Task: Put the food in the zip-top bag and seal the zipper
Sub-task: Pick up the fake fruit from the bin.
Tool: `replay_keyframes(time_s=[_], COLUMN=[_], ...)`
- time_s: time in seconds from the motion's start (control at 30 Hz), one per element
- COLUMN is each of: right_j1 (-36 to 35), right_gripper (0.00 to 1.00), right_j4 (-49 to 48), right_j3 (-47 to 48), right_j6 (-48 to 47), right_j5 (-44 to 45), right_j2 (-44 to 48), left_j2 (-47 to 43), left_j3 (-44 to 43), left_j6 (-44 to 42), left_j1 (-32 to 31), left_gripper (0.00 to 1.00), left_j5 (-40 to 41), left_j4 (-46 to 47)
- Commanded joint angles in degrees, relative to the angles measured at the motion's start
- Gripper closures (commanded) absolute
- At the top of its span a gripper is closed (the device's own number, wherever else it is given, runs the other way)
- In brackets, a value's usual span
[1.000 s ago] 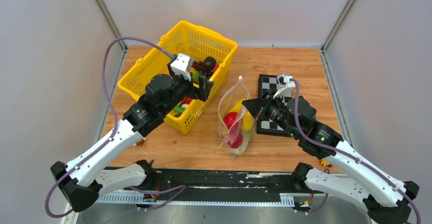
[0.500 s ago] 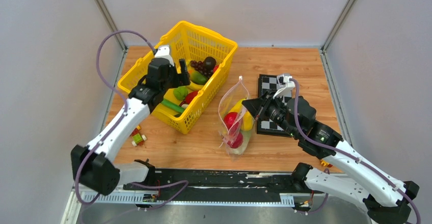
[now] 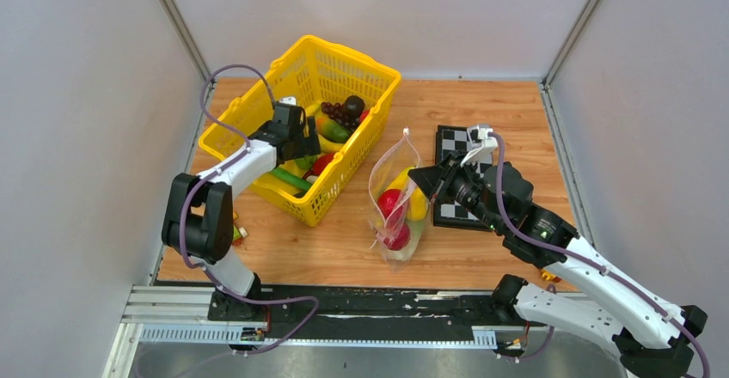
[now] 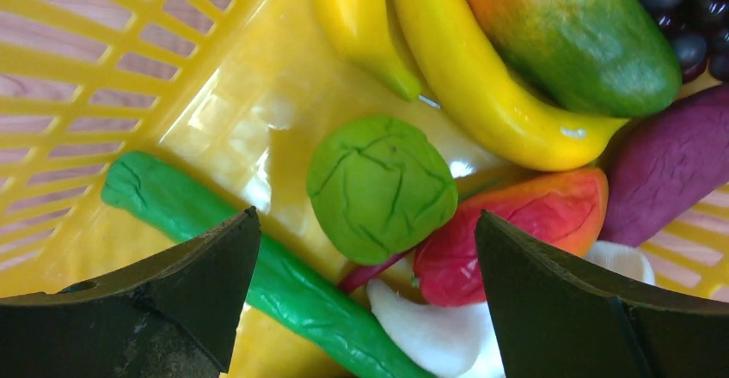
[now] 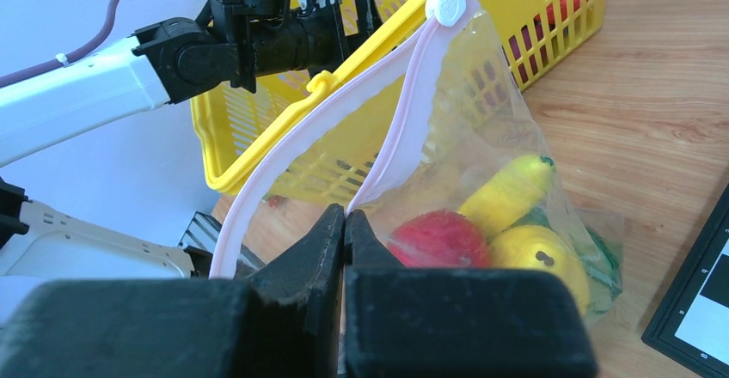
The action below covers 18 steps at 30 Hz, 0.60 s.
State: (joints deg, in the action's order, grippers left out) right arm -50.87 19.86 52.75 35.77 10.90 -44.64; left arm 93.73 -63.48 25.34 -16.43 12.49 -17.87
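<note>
**A:** What has just changed?

**B:** The left arm (image 3: 245, 167). A second ago it hung folded above the near wall of the yellow basket (image 3: 339, 185). Now it is stretched low into the basket. The left hand (image 4: 365, 223) is spread wide and empty, its jaws either side of the lettuce (image 4: 381, 187).

**A:** And the other side?

**B:** Nothing has shifted. The right arm (image 3: 593, 275) sits as it did. The right hand (image 5: 344, 219) is pinched tight on the zipper (image 5: 402, 133). That props the zip-top bag (image 3: 397, 215) upright on the desk (image 3: 481, 103) with its mouth gaping, between the basket and the chessboard (image 3: 453, 142).

**A:** What does that mean for the job?

**B:** I'd judge another pick is starting, with the lettuce the likely one. Sealing looks a long way off while so much food lies in the basket.

**A:** Count things for me, biggest first.

**B:** One desk, two arms, one basket, one bag, one chessboard.
- **In the basket, from the left wrist view:** one mango (image 4: 572, 34), two bananas (image 4: 481, 77), one purple piece (image 4: 670, 172), one cucumber (image 4: 258, 266), one lettuce, one red-orange piece (image 4: 516, 232), one white piece (image 4: 430, 331) and one bunch of grapes (image 4: 679, 9) at the corner.
- **In the bag:** two red round fruits (image 3: 391, 202), two yellow pieces (image 5: 537, 262) and a scrap of green I can't name.
- **By the left elbow:** some toy blocks (image 3: 236, 234), half hidden, so I can't count them.
</note>
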Motion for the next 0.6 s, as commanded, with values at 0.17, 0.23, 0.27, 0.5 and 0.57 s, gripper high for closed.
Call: replay_keyframes(time_s=[0.17,0.23,0.27,0.5,0.57], right_j1=[-0.10,-0.10,-0.10,-0.10,-0.11], right_gripper=[1.00,1.00,1.00,1.00,1.00], right_j4=[-1.93,-1.87,-1.92,-1.84,-2.00], right_j3=[1.02,1.03,1.04,1.21,1.14], right_j6=[0.22,0.18,0.18,0.11,0.11], right_j5=[-0.44,-0.28,-0.22,-0.52,-0.34], right_j2=[-0.01,-0.05,-0.10,-0.64,-0.62], left_j2=[5.82,6.62,6.72,3.67,1.17], left_j3=[-1.26,-0.67,-0.09,1.04,1.41], left_j6=[0.24,0.86,1.25,0.65,0.49], left_j1=[0.36,0.35,0.39,0.43,0.43], left_gripper=[0.15,0.19,0.21,0.55,0.58], left_j5=[1.03,0.76,0.78,-0.83,-1.04], left_j4=[5.60,5.06,5.25,6.31,6.30])
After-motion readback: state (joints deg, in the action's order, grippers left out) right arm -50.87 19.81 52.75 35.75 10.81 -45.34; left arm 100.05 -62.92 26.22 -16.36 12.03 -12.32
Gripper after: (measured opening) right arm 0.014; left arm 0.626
